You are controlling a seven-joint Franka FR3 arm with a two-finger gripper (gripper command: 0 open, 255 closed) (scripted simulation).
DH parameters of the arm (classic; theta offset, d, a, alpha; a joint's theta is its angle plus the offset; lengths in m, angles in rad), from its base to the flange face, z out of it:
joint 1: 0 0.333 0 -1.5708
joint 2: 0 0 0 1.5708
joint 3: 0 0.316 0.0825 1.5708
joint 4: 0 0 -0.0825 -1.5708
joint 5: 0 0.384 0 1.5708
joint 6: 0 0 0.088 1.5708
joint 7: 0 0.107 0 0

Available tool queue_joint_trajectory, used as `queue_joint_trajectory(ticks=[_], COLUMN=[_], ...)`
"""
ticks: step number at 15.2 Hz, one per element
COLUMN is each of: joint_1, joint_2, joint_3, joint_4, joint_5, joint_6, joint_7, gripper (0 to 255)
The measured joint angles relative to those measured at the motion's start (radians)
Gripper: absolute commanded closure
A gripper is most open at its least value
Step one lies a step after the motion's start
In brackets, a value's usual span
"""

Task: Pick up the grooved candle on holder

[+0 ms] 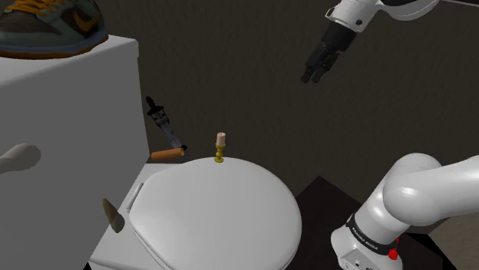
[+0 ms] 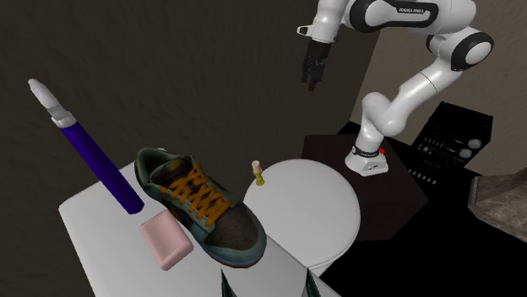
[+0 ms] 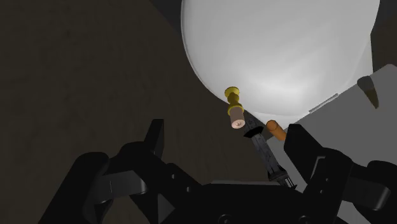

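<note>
The grooved candle [image 1: 221,139] is a short pale stub upright on a small gold holder [image 1: 219,157]. It stands at the back edge of a white toilet lid [image 1: 230,222]. In the second exterior view the candle [image 2: 257,167] stands on the lid, just right of the shoe. My black gripper [image 1: 313,74] hangs high in the air, well above the candle and toward the shoulder view's right, also high up [image 2: 311,79] from the other side. Seen from the wrist, the candle [image 3: 236,117] lies far beyond the gripper [image 3: 226,135], whose fingers [image 3: 156,137] stand apart, open and holding nothing.
A white cabinet [image 1: 92,100] beside the toilet carries a sneaker [image 2: 201,202], a purple pen [image 2: 97,160] and a pink block [image 2: 165,240]. A dark tool and an orange stick are left of the candle in the shoulder view. The dark stand [image 2: 397,194] bears the arm.
</note>
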Motion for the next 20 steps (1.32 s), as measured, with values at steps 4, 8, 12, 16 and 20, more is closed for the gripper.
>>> queue_joint_trajectory(ticks=[4,8,12,16,20], joint_1=[0.0,0.001,-0.008,-0.019,-0.037], joint_2=[0.027,0.109,0.205,0.328,0.461], joint_3=[0.041,0.123,0.192,0.272,0.339], joint_4=[-0.025,-0.065,-0.082,-0.076,-0.053], joint_5=[0.003,0.006,-0.009,-0.039,-0.097], joint_6=[0.052,0.171,0.28,0.386,0.476], joint_7=[0.045,0.136,0.221,0.332,0.447], gripper=[0,0,0,0,0])
